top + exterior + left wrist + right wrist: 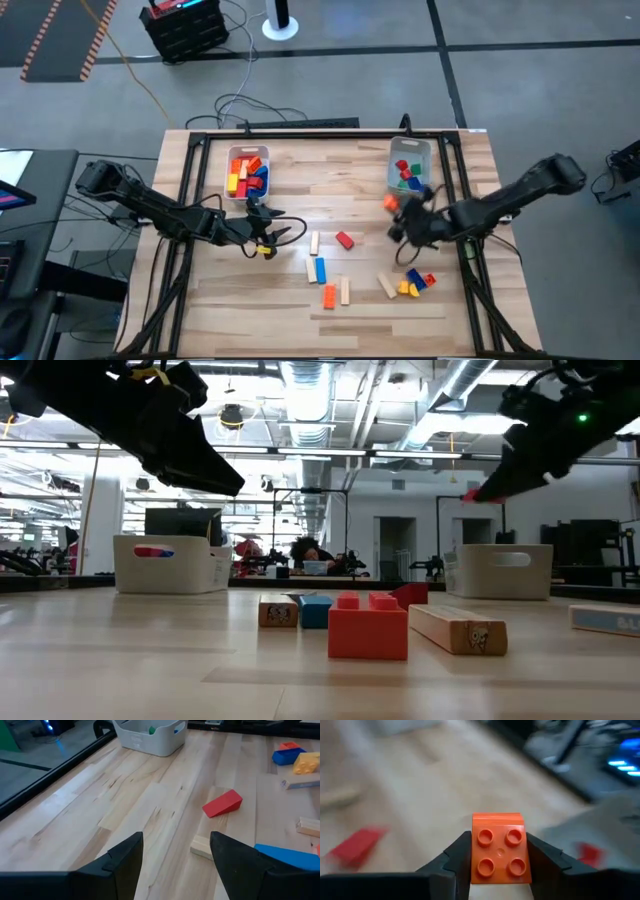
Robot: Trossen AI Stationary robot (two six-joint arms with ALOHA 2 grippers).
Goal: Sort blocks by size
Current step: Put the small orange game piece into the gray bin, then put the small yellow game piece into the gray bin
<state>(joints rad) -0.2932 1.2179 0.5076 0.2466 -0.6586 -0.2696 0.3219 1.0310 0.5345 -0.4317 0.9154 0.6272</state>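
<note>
- While the left arm waits over the surface [240, 290], its left gripper [262, 238] hangs just below the left bin [248, 172], at about 6 o'clock from it. Its fingers [125, 865] are spread apart and hold nothing.
- That left bin already has red, orange, yellow and blue blocks in it.
- Near the middle lie loose blocks: a red block [345, 240], a blue bar [320, 269], an orange block [329, 295] and some tan bars [314, 243]. The red block sits at about 3 o'clock from the left gripper, and the left arm is the nearer one to it.
- More to the right, the right gripper [400, 215] is lifted above the surface. Its fingers [457, 857] pinch a small orange cube [499, 847] with four studs, one finger on each side.
- The right bin [410, 165] has green, red and blue blocks in it. It lies at about 12 o'clock from the orange cube, very near. I think the cube is meant to go there, so the key thing is moving it up over the bin's rim before letting go.
- A little pile of yellow, blue and red blocks [415, 284] waits at about 6 o'clock from the right gripper.
</note>
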